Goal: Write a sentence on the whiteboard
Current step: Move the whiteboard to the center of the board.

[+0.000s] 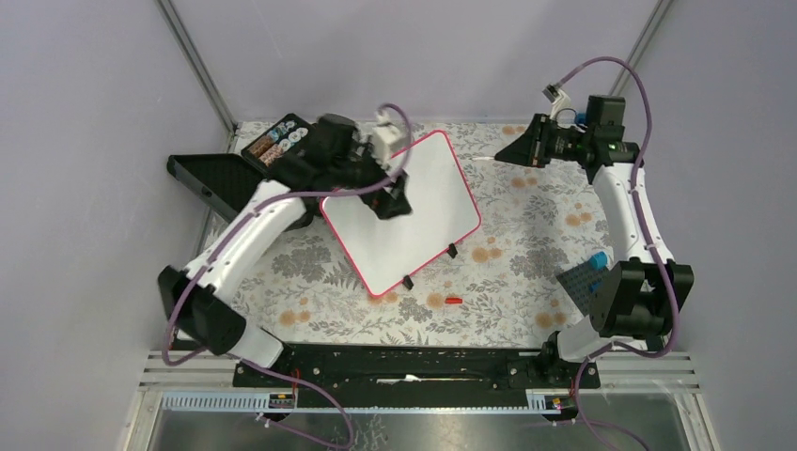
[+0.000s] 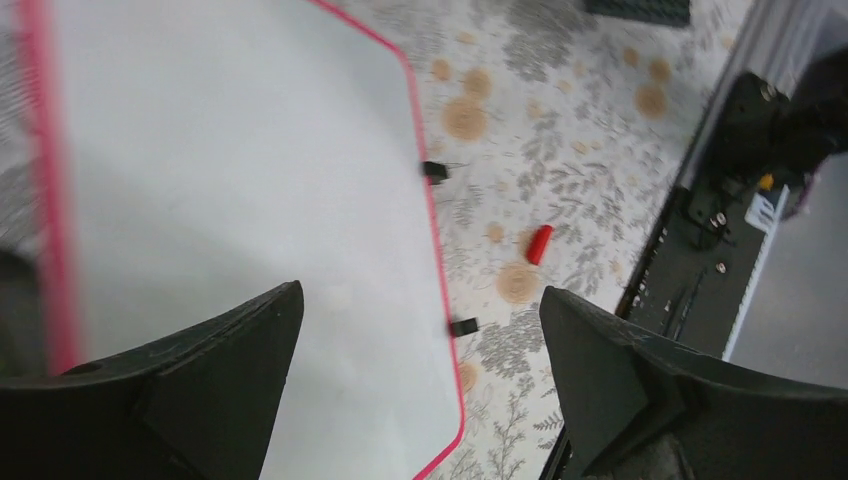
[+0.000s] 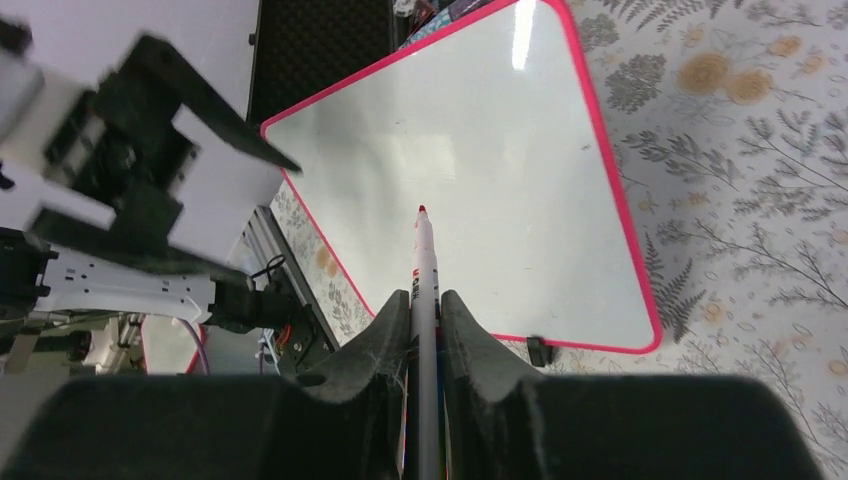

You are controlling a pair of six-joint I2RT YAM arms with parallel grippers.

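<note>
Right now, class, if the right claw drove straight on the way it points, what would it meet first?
Likely the left arm or the toolbox: the marker in the right claw points nearly level, over the whiteboard, though depth is unclear.

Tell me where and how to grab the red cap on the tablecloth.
Pinch the red cap across its narrow middle, coming straight down from above: it lies flat on its side, apart from the whiteboard, with bare tablecloth along both long sides.
</note>
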